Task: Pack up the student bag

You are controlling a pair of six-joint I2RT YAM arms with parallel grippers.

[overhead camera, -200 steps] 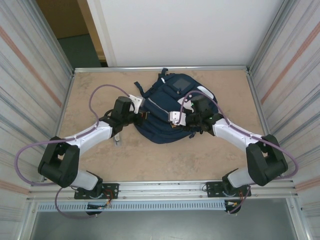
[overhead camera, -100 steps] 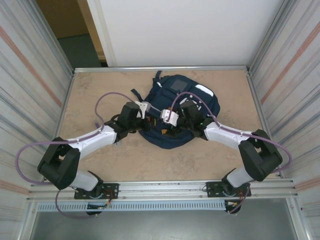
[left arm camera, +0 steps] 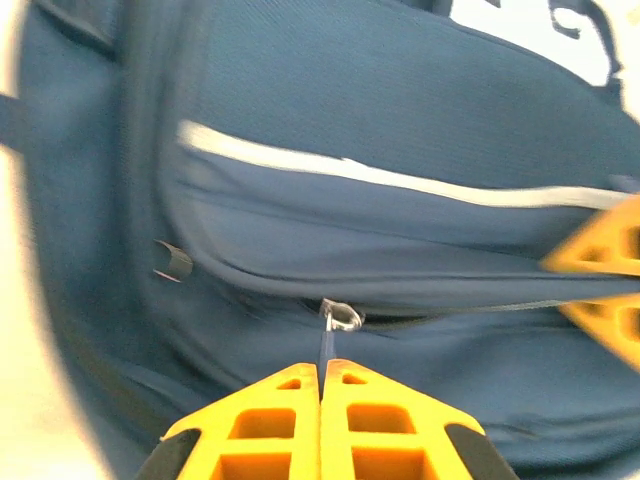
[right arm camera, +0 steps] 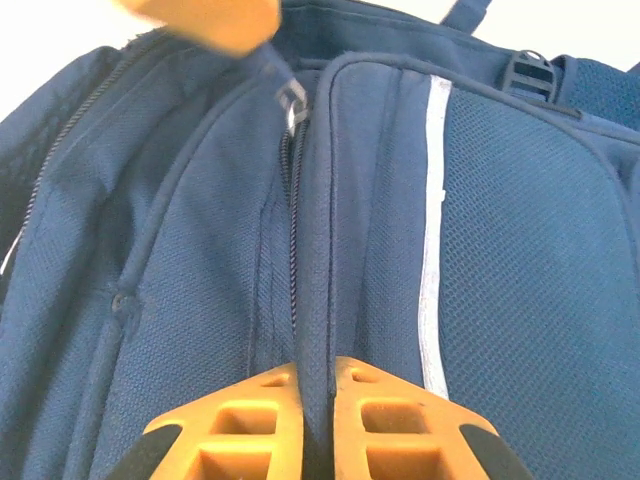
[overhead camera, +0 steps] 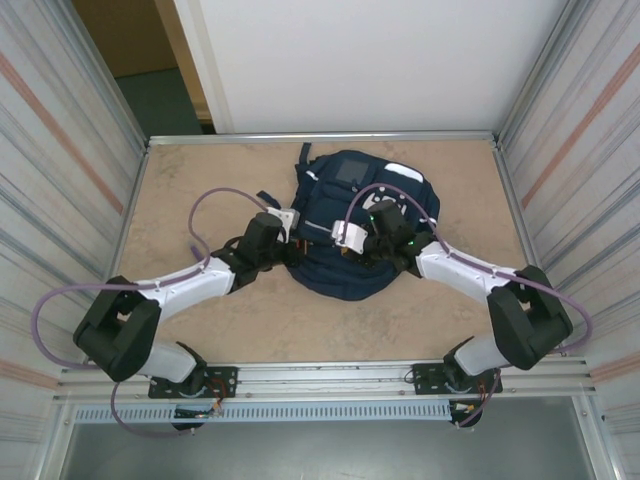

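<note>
Bag: the bag (overhead camera: pixel 365 200) sits mid-table (overhead camera: pixel 200 180), up toward the far edge, front panel facing up.
Just changed: the right pincer has closed within the last second. The bag has gone from a loose sprawl to a tighter, rounder heap, gathered in from its left side.
Left pincer: the left pincer (left arm camera: pixel 320 368) is together, clamped on the thin tab of the zip pull (left arm camera: pixel 341 317); the metal ring shows just past the tips.
Right pincer: the right pincer (right arm camera: pixel 315 372) is together too, pinching a ridge of bag fabric right beside the zip line.
Zip: the run between the two pincers looks shut, though the left wrist view is blurred.
Meaning: this reads as zip work, with the right arm bracing and the left hauling. Whether it is about to open or has just closed, I cannot tell.
Next: pull along the zip line, not across it, while the brace holds.
Risk: the tab could slip free, or the whole bag could drag.
</note>
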